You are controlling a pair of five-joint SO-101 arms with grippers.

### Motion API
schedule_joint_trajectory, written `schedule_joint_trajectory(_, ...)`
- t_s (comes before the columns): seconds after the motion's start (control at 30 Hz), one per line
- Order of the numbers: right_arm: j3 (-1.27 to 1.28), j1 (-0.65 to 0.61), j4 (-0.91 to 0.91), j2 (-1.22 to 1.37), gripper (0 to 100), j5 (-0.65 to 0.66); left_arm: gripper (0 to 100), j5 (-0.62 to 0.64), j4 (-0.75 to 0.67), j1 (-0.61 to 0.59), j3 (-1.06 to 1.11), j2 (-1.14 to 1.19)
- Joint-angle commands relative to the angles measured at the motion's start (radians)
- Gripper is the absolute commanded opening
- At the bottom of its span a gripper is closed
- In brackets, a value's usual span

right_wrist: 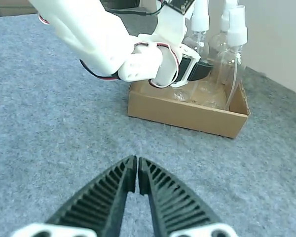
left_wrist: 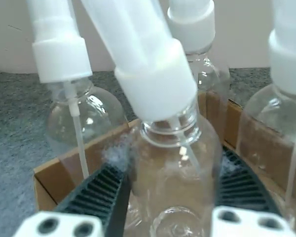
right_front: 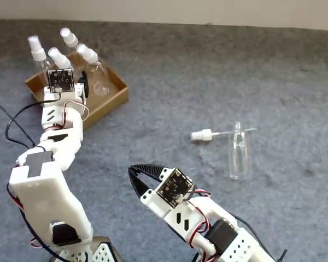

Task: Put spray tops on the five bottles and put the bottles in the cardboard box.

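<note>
The cardboard box [right_front: 112,101] sits at the back left and holds several clear bottles with white spray tops [right_front: 37,48]. My left gripper [right_front: 63,64] is inside the box, shut on one of these bottles [left_wrist: 170,173], whose spray top [left_wrist: 148,74] leans to one side. A fifth clear bottle [right_front: 238,153] lies open-necked on the carpet at the right. Its white spray top [right_front: 201,135] lies loose just left of the neck. My right gripper [right_front: 134,174] hangs low over the carpet near the front centre, shut and holding nothing [right_wrist: 137,173].
Grey carpet covers the whole table. The box [right_wrist: 187,112] stands near the back wall, with the left arm [right_wrist: 113,44] stretched over its near side. Black cables trail by the left arm's base [right_front: 13,131].
</note>
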Motion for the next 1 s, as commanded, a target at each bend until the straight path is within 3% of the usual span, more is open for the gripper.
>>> schedule_joint_trajectory(0.0, 0.104, 0.012, 0.002, 0.001, 0.8, 0.009, 3, -0.008, -0.018, -0.010, -0.048, -0.002)
schedule_joint_trajectory(0.2, 0.104, 0.012, 0.002, 0.002, 0.8, 0.009, 13, -0.008, -0.020, -0.013, -0.033, -0.001)
schedule_joint_trajectory(0.97, 0.104, 0.030, 0.002, 0.002, 0.8, 0.009, 13, -0.012, -0.020, -0.038, 0.010, -0.002)
